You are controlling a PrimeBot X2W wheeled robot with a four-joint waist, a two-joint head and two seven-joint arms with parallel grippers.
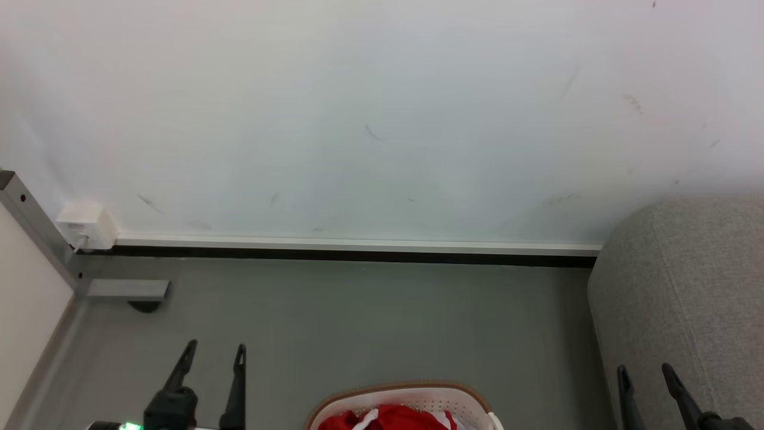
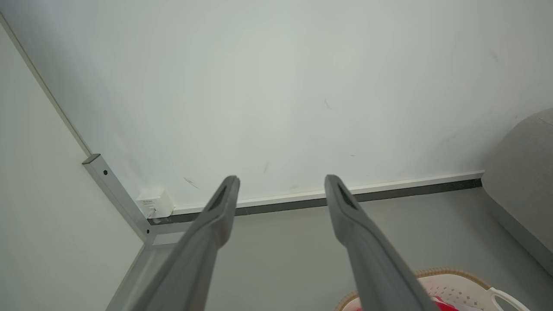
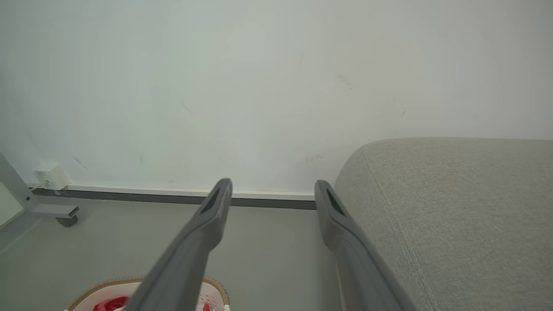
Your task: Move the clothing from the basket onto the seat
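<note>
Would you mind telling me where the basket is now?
In the head view the basket sits on the floor at bottom centre, left of the seat.

Bare home-like room (laundry basket, upholstered seat, white wall)

The clothing is bright red with white trim. The basket is white, dotted with small holes, its rim tan-brown. The seat is light grey weave; the floor plain grey.

Clothing lies in the basket on the floor before me; seat at right; wall behind both.
</note>
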